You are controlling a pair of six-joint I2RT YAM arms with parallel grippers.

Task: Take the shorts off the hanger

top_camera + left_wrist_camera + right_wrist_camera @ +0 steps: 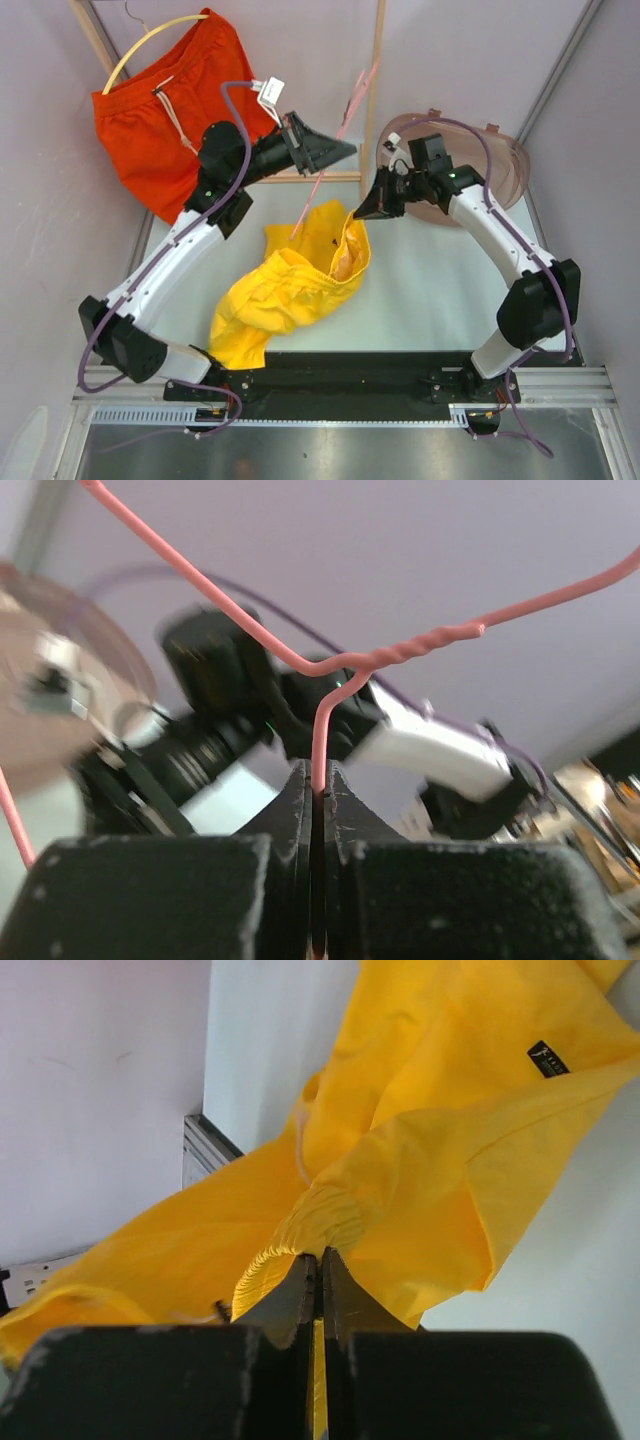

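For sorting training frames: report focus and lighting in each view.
Top external: evenly lit and sharp, with soft shadows. Left wrist: the hanger pinched in the left gripper is crisp; the right arm behind it is blurred. Right wrist: the yellow shorts in the right gripper are sharp and evenly lit.

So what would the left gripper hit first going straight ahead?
Likely the right arm, which sits straight ahead past the pink hanger wire that the left gripper pinches. Depth is hard to judge.
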